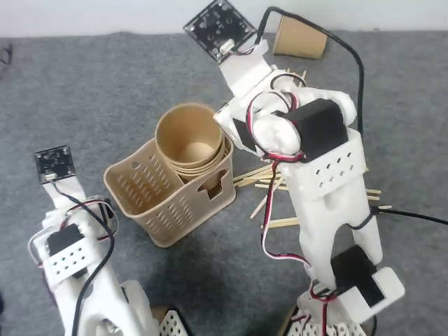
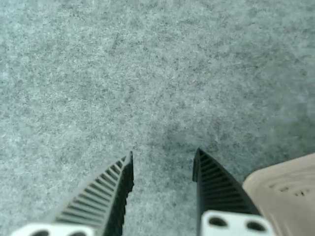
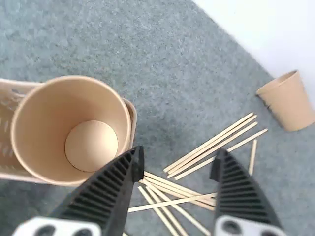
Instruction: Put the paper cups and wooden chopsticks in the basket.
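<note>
Right gripper [image 3: 178,152] hangs over chopsticks [image 3: 211,147], jaws wide, empty.
Left gripper [image 2: 164,153] low over carpet [image 2: 147,73] beside basket [image 2: 285,191], jaws apart, empty.

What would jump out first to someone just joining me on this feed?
A stack of cups stands in the basket at mid-table. Beside it, chopsticks lie scattered on the carpet under the open right claw. A lone cup lies tipped over by the far wall.

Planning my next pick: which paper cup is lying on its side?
The lone paper cup near the wall; the other cups stand stacked in the basket.
</note>
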Controlling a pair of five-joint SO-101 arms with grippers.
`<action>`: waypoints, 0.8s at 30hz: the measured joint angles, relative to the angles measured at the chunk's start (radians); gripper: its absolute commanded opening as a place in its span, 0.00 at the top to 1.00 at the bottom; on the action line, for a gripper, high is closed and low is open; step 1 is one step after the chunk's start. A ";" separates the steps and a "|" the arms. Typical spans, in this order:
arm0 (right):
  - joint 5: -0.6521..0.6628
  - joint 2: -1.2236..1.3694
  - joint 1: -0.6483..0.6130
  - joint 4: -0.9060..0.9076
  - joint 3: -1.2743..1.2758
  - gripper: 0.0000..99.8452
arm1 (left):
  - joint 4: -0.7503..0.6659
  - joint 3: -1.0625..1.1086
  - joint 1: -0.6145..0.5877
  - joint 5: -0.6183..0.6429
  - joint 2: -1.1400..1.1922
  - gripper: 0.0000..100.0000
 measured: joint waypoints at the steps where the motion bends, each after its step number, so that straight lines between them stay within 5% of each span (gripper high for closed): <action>1: 0.014 0.000 0.003 0.000 0.000 0.97 | 0.000 0.000 0.000 0.000 0.000 0.81; 24: 0.032 0.048 -0.063 -0.055 0.107 0.99 | 0.000 0.000 0.000 0.000 0.000 0.81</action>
